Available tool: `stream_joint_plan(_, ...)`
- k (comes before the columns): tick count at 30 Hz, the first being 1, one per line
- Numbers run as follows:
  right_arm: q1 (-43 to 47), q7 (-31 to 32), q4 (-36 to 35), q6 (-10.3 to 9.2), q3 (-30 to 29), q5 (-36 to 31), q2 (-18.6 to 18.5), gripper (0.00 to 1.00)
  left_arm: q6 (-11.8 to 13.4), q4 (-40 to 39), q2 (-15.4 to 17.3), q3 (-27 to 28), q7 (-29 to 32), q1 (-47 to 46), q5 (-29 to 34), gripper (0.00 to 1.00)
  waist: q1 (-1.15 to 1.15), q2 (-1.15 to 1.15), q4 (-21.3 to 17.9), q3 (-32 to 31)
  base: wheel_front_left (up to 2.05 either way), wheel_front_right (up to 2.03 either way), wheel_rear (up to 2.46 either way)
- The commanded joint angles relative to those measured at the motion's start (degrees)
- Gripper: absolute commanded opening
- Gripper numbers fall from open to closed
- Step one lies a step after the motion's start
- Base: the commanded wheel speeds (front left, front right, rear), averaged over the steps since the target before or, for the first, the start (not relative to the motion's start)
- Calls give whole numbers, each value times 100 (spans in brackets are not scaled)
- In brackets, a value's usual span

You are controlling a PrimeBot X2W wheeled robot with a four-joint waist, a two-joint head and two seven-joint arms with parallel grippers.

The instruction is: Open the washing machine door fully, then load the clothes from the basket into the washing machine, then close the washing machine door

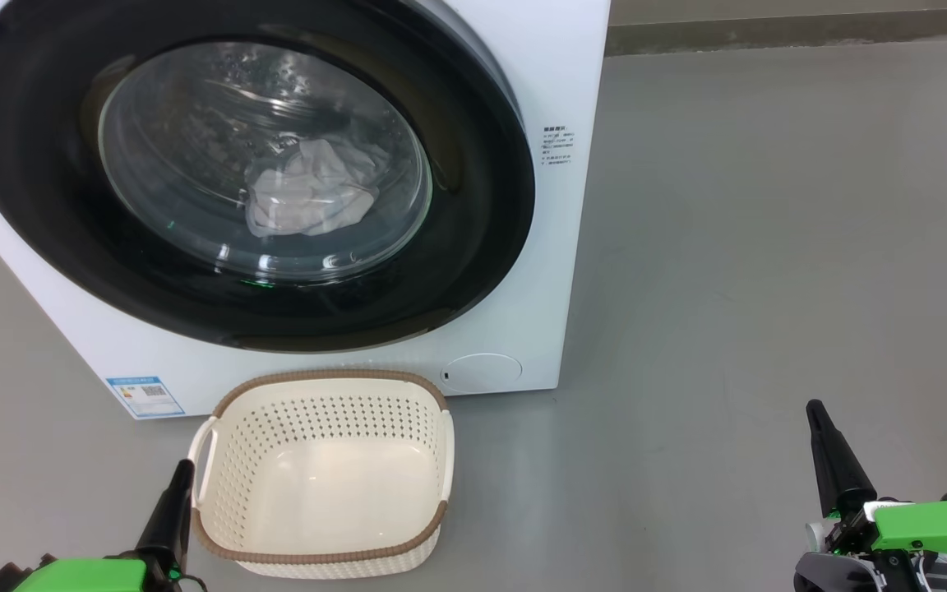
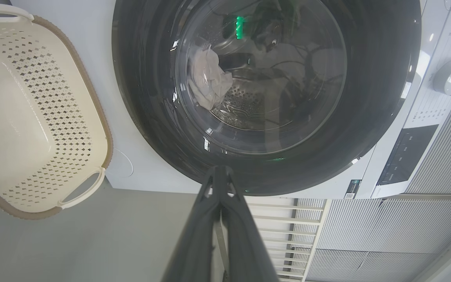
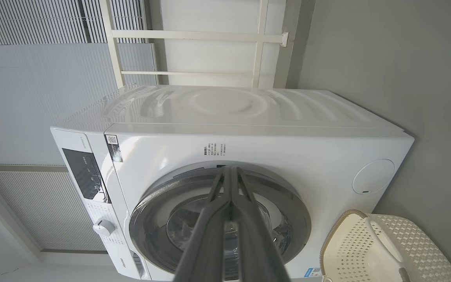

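The white washing machine [image 1: 539, 271] fills the upper left of the head view, and its black-rimmed door [image 1: 473, 247] lies flat against its front. Pale clothes [image 1: 309, 197] lie in the drum behind the glass, seen too in the left wrist view [image 2: 208, 80]. On the floor in front stands the cream basket [image 1: 321, 386] with nothing in it. My left gripper [image 1: 184, 467] is shut beside the basket's left handle. My right gripper [image 1: 815, 409] is shut over bare floor at the lower right. Each wrist view shows its own fingers pressed together, the left gripper [image 2: 219, 169] and the right gripper [image 3: 230, 169].
Grey floor [image 1: 769, 247] spreads to the right of the machine. A blue label [image 1: 145, 396] and a round service flap [image 1: 482, 372] sit low on the machine's front. The control panel with its dial [image 2: 450, 76] and white railings [image 3: 194, 35] lie beyond.
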Motion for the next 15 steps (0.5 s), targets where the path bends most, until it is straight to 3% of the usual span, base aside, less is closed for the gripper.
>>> stream_joint_plan(1, -37, 49, -176, 10, 124, 15, -13, 0, -15, -165, 75, 196, 35, -235, -49, 0, 0, 0, 0, 0, 0, 0, 0)
stream_joint_plan(15, -37, 49, -176, 10, 123, 15, -13, 0, -15, -165, 75, 195, 35, -235, -49, 0, 0, 0, 0, 0, 0, 0, 0)
